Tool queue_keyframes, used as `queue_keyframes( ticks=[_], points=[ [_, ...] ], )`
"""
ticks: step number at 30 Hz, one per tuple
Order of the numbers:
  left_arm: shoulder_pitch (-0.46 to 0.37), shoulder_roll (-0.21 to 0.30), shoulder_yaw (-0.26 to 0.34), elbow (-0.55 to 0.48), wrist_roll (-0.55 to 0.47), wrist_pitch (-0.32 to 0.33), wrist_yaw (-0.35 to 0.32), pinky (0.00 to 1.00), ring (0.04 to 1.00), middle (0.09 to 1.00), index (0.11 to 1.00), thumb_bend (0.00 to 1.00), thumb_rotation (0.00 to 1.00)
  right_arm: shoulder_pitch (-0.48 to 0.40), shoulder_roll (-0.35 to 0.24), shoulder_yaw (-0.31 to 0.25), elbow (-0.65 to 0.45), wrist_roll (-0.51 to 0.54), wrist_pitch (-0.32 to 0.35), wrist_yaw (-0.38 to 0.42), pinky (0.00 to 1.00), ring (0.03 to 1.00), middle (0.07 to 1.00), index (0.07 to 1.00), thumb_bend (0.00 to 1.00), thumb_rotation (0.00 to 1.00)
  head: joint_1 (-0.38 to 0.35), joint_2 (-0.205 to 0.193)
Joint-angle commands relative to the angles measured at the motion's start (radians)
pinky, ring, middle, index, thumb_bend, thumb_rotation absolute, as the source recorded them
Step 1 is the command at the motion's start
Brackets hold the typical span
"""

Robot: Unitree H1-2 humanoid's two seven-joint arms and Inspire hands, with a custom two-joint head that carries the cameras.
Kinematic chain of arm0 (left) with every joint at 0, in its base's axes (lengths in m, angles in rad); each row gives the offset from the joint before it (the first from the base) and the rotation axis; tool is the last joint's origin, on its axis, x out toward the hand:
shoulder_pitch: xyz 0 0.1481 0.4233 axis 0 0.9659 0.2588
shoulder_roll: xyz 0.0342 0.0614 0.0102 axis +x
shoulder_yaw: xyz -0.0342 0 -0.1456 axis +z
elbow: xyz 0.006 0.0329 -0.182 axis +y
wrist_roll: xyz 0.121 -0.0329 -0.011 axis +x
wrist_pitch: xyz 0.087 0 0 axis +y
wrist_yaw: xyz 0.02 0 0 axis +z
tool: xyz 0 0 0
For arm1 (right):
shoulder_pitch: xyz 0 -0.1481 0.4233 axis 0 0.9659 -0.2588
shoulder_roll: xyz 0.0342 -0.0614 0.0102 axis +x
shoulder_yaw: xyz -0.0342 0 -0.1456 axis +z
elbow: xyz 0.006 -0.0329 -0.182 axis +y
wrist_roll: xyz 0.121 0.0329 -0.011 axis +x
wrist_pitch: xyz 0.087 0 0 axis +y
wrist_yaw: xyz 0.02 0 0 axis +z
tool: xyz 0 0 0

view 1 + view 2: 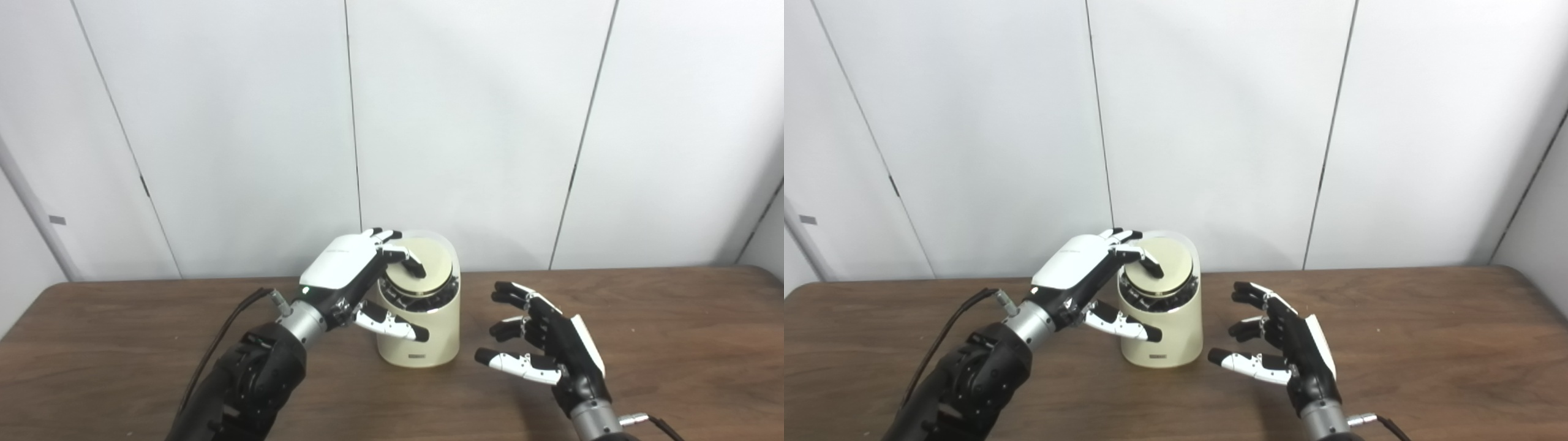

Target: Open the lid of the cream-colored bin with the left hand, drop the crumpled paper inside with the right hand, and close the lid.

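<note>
The cream-colored bin (422, 334) stands upright on the brown table (680, 349), near the middle. Its round lid (433, 264) tilts toward me, and a dark gap shows under the lid's front edge. My left hand (346, 264) lies over the lid's left side with its fingers (409, 260) resting on top, while the thumb (392, 324) reaches across the bin's front wall. My right hand (1283, 343) hovers just right of the bin, open, palm toward the bin, holding nothing. No crumpled paper is visible in either view.
White wall panels (465, 122) rise directly behind the table's far edge. A black cable (226, 331) runs from my left wrist down along the forearm. Bare tabletop stretches to both sides of the bin.
</note>
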State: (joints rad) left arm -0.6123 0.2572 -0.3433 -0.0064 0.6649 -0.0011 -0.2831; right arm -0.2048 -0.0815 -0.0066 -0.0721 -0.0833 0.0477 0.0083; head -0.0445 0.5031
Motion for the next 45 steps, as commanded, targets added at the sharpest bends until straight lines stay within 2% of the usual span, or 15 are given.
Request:
queue_keyframes(
  ticks=[1, 5, 9, 13, 17, 21, 27, 31, 38, 45],
  points=[
    [-0.03, 0.011, -0.001, -0.03, 0.008, -0.03, 0.011, 1.0, 0.938, 0.715, 0.685, 0.98, 0.37, -0.032, 0.003, 0.0, -0.043, 0.002, -0.011, -0.002, 0.54, 0.541, 0.776, 0.76, 0.78, 0.13, -0.001, 0.001],
    [-0.027, 0.016, -0.013, -0.017, 0.036, -0.05, 0.019, 1.0, 0.928, 0.706, 0.686, 0.99, 0.37, -0.031, 0.004, 0.0, -0.047, 0.004, -0.008, -0.002, 0.56, 0.539, 0.774, 0.757, 0.79, 0.13, -0.002, 0.005],
    [-0.03, 0.031, -0.044, -0.006, 0.11, -0.054, 0.013, 1.0, 0.929, 0.713, 0.695, 0.99, 0.39, -0.029, 0.004, 0.0, -0.055, 0.006, -0.001, -0.001, 0.57, 0.536, 0.769, 0.757, 0.79, 0.14, -0.001, 0.008],
    [-0.042, 0.055, -0.099, -0.001, 0.215, -0.032, -0.044, 1.0, 0.953, 0.754, 0.738, 0.97, 0.42, -0.028, 0.003, 0.0, -0.06, 0.011, 0.002, 0.002, 0.57, 0.529, 0.767, 0.756, 0.79, 0.14, -0.001, 0.012],
    [-0.05, 0.062, -0.13, 0.002, 0.262, -0.009, -0.105, 1.0, 0.974, 0.786, 0.78, 0.99, 0.43, -0.026, 0.004, 0.001, -0.066, 0.008, 0.006, 0.001, 0.56, 0.529, 0.767, 0.754, 0.78, 0.14, -0.002, 0.015],
    [-0.059, 0.067, -0.157, 0.004, 0.309, 0.023, -0.176, 1.0, 0.995, 0.803, 0.788, 0.99, 0.5, -0.025, 0.006, 0.0, -0.074, 0.01, 0.013, 0.001, 0.58, 0.528, 0.765, 0.754, 0.78, 0.13, -0.003, 0.018],
    [-0.067, 0.07, -0.173, 0.013, 0.325, 0.044, -0.244, 1.0, 0.978, 0.785, 0.769, 1.0, 0.52, -0.024, 0.005, 0.002, -0.082, -0.008, 0.022, -0.005, 0.61, 0.539, 0.763, 0.757, 0.77, 0.12, -0.003, 0.023],
    [-0.069, 0.073, -0.177, 0.009, 0.322, 0.048, -0.262, 1.0, 0.972, 0.771, 0.755, 0.99, 0.54, -0.024, 0.006, 0.0, -0.084, -0.006, 0.024, -0.004, 0.59, 0.54, 0.762, 0.759, 0.76, 0.12, -0.003, 0.023],
    [-0.057, 0.071, -0.141, -0.014, 0.256, 0.04, -0.236, 1.0, 0.947, 0.764, 0.746, 0.97, 0.54, -0.024, 0.009, 0.0, -0.083, -0.023, 0.02, -0.015, 0.6, 0.547, 0.756, 0.749, 0.74, 0.11, -0.004, 0.023],
    [-0.028, 0.054, -0.055, -0.044, 0.138, -0.003, -0.121, 0.98, 0.918, 0.758, 0.741, 0.89, 0.48, -0.026, 0.012, -0.001, -0.08, -0.026, 0.021, -0.016, 0.6, 0.536, 0.753, 0.742, 0.72, 0.08, 0.001, 0.022]
  ],
)
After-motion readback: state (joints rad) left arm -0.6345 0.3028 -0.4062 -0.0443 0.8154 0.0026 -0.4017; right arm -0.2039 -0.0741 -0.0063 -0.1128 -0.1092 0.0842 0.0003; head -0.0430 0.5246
